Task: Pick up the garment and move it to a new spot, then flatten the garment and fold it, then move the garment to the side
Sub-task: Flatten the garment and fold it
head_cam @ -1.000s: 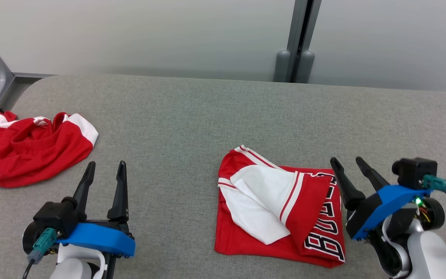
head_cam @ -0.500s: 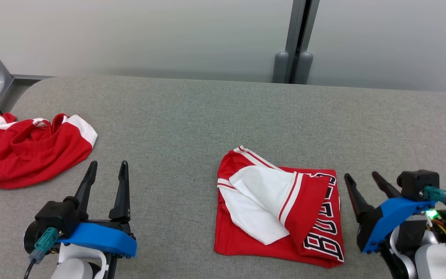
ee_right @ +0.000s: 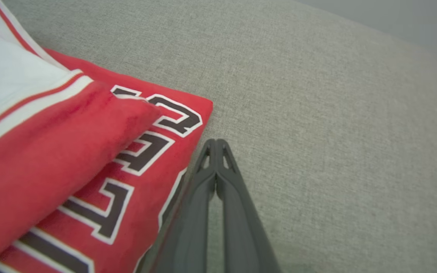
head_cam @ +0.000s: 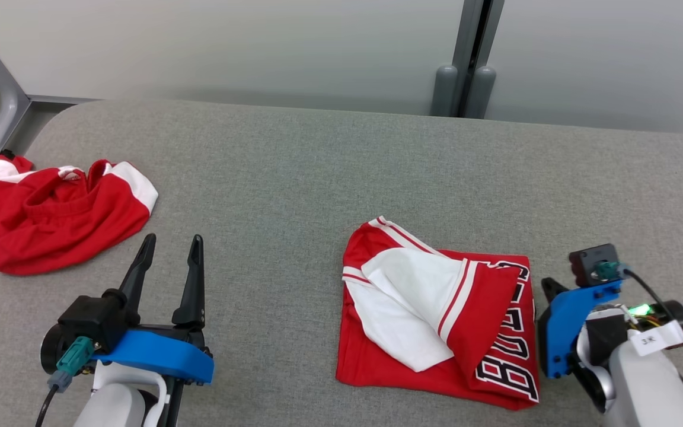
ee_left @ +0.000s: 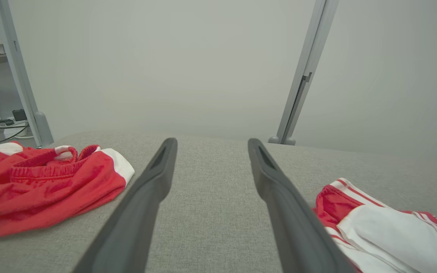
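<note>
Right gripper [ee_right: 215,143] has dropped and clenched: fingers pressed together, no cloth seen between. Folded shirt [ee_right: 70,159] lies just left of tips. Left gripper [head_cam: 174,240] spread, empty. Risk: closed fingers shove edge, rucking fold instead of sliding shirt aside.
</note>
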